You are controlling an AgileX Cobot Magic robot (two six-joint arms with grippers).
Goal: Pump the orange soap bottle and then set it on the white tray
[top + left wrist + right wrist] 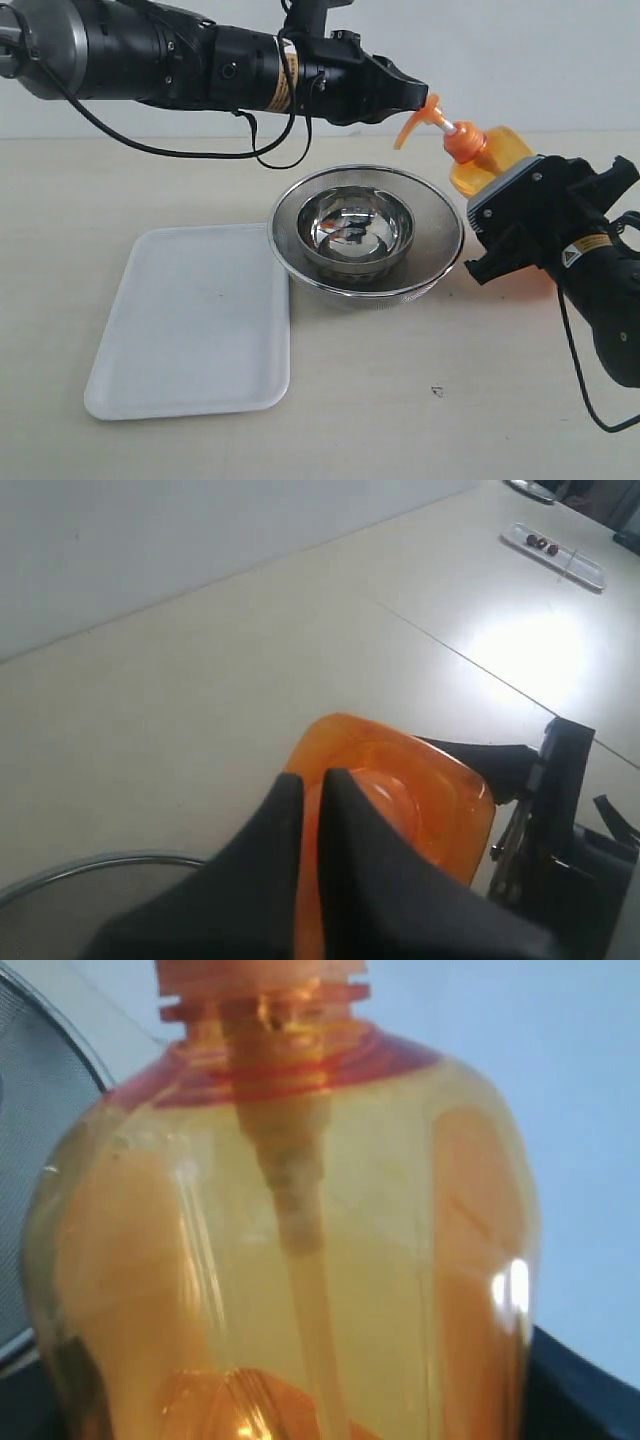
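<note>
The orange soap bottle [492,153] is held off the table, tilted with its pump nozzle [416,124] leaning toward the steel bowl. My right gripper [503,195] grips the bottle's body, which fills the right wrist view [300,1260]; only a dark finger [585,1390] shows at the edge. My left gripper [422,95] is shut, its tips resting on top of the pump head. In the left wrist view its two fingers [315,785] stand almost together over the bottle's shoulder [420,790]. The white tray [190,330] lies flat at the front left.
A round steel bowl [360,232] sits inside a wide mesh-rimmed strainer [440,215] at mid-table, just right of the tray and under the nozzle. The strainer's rim shows in the left wrist view [100,863]. The right arm's cable [580,390] hangs near the table's front right.
</note>
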